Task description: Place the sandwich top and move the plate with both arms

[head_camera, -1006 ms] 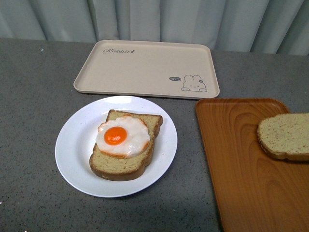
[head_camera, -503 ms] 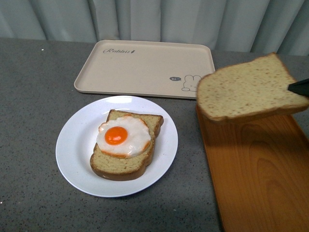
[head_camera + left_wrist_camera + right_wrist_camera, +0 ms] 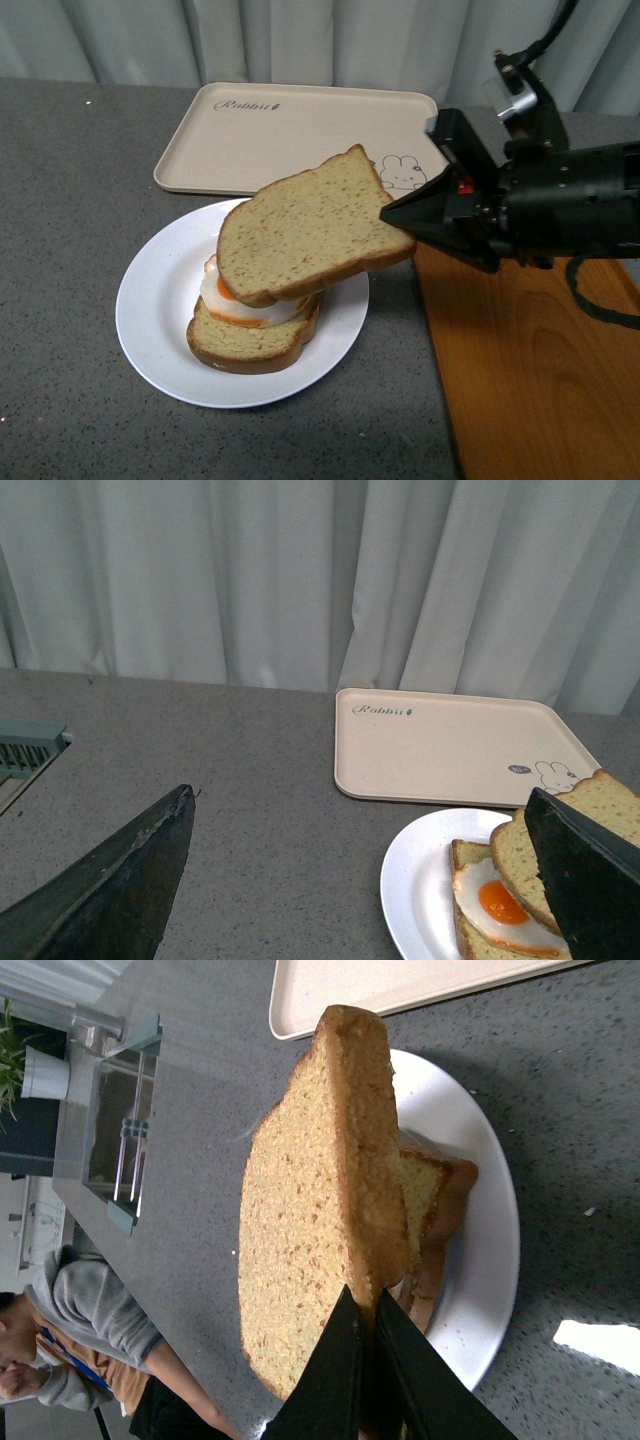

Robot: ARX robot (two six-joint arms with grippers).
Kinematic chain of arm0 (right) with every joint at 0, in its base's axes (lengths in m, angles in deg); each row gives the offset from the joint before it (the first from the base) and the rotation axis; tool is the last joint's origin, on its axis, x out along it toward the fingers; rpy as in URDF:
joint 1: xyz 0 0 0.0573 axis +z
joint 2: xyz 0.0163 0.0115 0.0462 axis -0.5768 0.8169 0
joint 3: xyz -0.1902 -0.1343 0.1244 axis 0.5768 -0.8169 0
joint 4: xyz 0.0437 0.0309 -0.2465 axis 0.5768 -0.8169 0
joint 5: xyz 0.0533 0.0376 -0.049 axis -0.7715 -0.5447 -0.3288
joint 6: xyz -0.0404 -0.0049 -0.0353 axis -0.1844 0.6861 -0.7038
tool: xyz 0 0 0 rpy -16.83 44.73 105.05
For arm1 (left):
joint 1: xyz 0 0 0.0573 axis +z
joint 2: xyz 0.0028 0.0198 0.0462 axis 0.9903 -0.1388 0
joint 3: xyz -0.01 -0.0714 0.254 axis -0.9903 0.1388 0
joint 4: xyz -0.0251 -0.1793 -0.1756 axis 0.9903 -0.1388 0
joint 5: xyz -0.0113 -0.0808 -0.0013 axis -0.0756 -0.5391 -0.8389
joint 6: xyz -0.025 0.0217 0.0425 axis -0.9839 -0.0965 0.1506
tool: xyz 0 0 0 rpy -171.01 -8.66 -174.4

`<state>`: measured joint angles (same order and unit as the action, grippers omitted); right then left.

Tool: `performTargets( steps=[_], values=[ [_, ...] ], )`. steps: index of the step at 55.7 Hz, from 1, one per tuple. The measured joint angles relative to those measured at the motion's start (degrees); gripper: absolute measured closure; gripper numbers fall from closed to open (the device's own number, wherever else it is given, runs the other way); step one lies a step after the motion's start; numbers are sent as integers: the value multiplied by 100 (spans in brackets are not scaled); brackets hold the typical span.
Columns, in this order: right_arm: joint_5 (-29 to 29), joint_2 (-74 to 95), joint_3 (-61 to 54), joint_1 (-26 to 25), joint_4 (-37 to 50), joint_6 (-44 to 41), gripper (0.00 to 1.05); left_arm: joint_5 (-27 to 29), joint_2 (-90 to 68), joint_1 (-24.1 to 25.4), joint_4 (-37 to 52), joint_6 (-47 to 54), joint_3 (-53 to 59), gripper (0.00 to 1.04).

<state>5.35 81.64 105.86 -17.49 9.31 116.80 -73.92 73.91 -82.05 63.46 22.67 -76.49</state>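
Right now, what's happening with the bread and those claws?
Right gripper shut on sandwich top, tilted above the egg on the plate. Left gripper open, holding nothing. Nothing seen in the way.

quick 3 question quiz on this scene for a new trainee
1. Fill in: the plate holds a bottom slice topped with a fried ____.
2. True or false: the right end effector is open and empty.
3. The left end effector is: A open, B shut on bread, C shut on the plate.

Key: 1 egg. 2 false, it is shut on the sandwich top. 3 A.
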Motion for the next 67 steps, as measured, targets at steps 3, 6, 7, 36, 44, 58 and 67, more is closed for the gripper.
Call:
performTargets(
  steps=[3, 6, 7, 36, 44, 58, 67],
  values=[
    [37, 144, 125, 105, 2, 22, 103, 0, 0, 0, 0, 0, 0, 6],
    [50, 262, 234, 195, 13, 31, 103, 0, 0, 0, 0, 0, 0, 6],
    [70, 310, 275, 229, 9, 28, 103, 0, 0, 0, 0, 0, 0, 6],
    [275, 546, 122, 328, -72, 24, 53, 0, 0, 0, 0, 0, 0, 6],
    [494, -262, -527, -317, -127, -52, 23, 0, 0, 0, 0, 0, 0, 6],
    [2470, -2715, -1818, -1928, -1215, -1285, 9, 0, 0, 0, 0, 0, 0, 6],
    [2793, -3711, -2315, -2435, -1379, -1449, 9, 0, 0, 0, 0, 0, 0, 6]
  ],
)
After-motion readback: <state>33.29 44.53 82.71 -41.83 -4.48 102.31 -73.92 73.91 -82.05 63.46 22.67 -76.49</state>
